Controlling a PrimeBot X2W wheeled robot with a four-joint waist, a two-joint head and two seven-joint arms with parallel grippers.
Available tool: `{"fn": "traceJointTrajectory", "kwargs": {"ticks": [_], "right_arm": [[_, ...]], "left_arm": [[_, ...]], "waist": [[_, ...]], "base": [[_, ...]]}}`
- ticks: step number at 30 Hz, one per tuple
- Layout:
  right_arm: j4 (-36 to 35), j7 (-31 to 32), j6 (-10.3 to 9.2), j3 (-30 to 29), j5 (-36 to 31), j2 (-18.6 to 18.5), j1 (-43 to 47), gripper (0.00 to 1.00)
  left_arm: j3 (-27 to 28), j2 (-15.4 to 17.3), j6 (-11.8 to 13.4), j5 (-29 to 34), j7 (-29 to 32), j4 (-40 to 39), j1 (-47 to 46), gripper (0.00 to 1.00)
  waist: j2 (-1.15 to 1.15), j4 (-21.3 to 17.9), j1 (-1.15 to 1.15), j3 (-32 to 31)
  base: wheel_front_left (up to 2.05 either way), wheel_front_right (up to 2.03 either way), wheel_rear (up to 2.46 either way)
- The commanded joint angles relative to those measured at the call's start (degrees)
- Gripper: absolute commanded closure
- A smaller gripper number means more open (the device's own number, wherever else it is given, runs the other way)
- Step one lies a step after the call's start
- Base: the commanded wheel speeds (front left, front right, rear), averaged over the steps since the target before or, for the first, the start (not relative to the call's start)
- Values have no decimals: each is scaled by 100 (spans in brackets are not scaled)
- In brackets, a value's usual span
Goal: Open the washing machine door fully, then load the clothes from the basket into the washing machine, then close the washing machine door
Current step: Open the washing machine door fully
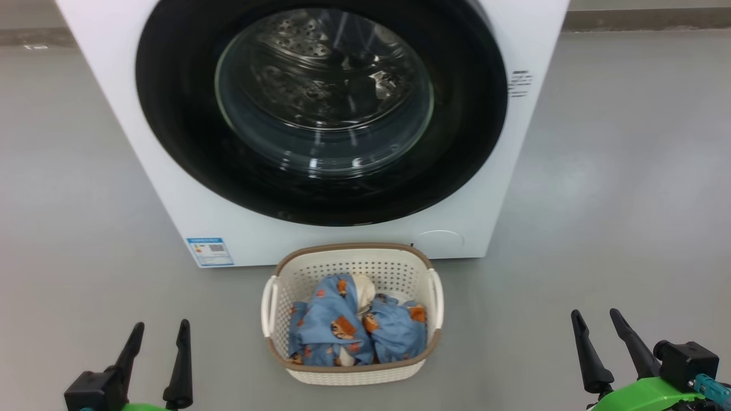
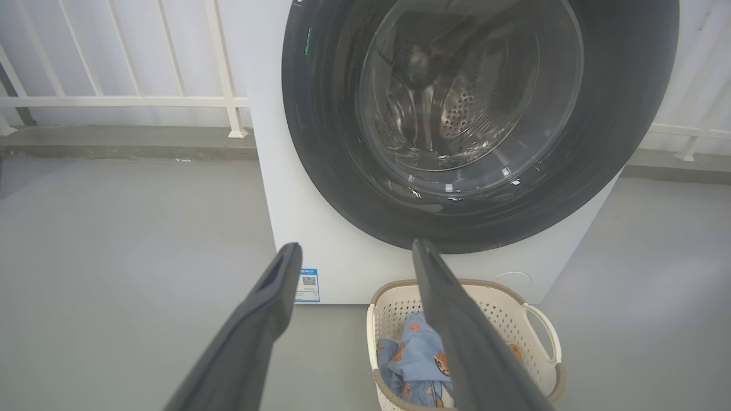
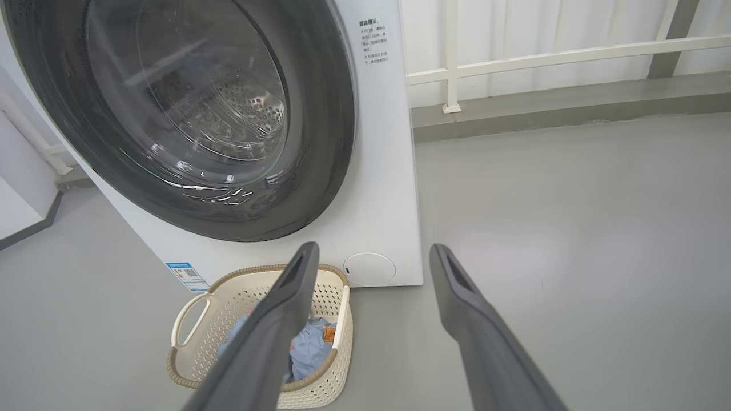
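The white washing machine (image 1: 171, 188) stands ahead with its round black door (image 1: 183, 142) slightly ajar, its right edge off the front; the steel drum shows through the glass. On the floor just before it sits the cream basket (image 1: 394, 268), holding the light blue clothes (image 1: 337, 325) printed with orange faces. My left gripper (image 1: 161, 331) hangs open at the lower left, apart from the basket, with nothing between its fingers. Over at the lower right my right gripper (image 1: 597, 317) is open and empty too. The basket (image 2: 502, 308) (image 3: 228, 308) and door (image 2: 320, 142) (image 3: 325, 114) also appear in both wrist views.
Grey floor (image 1: 617, 200) spreads on both sides of the machine. A white railing (image 2: 114, 101) (image 3: 559, 57) on a low grey kerb runs behind it. A blue label (image 1: 210, 252) and a round white cap (image 1: 438, 240) mark the machine's lower front.
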Motion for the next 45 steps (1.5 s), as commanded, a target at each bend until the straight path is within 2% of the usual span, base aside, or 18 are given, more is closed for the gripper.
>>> {"fn": "traceJointTrajectory", "kwargs": {"ticks": [1, 20, 33, 34, 35, 36, 37, 41, 45], "right_arm": [[-128, -70, 9, 141, -26, -73, -121, 0], [-144, -70, 9, 109, -48, -46, -161, 0], [-151, -70, 9, 170, -74, -37, -167, 0], [-150, -70, 9, 188, -61, -30, -181, 35], [-153, -70, 9, 200, -35, -19, -201, 59], [-152, -70, 9, 219, -1, -6, -225, 69], [-156, -70, 9, 240, 43, 11, -256, 100], [-172, -70, 9, 304, 285, 85, -399, 100], [-222, -70, 9, 401, 937, 208, -727, 100]], "left_arm": [[184, 125, -9, 36, -38, -130, -116, 0], [244, 92, -9, -147, -38, -170, -154, 0], [166, 70, -9, -185, -38, -165, -134, 0], [160, 59, -9, -192, -38, -168, -131, 0], [156, 47, -9, -197, -38, -173, -125, 0], [150, 35, -9, -203, -38, -179, -117, 0], [146, 23, -9, -215, -38, -183, -110, 0], [131, -10, -9, -246, -38, -198, -95, 0], [91, -55, -9, -277, -38, -229, -89, 0]], "waist": [[0, -1, 0, 2], [0, -19, 0, 54], [0, -4, 0, 35], [0, 0, 0, 33], [0, 3, 0, 32], [0, 7, 0, 32], [0, 11, 0, 33], [0, 28, 0, 47], [0, 60, 0, 93]], "base": [[123, 123, -246], [118, 114, -232], [29, 29, -58], [0, 0, 0], [0, 0, 0], [0, 0, 0], [0, 0, 0], [0, 0, 0], [0, 0, 0]]}}
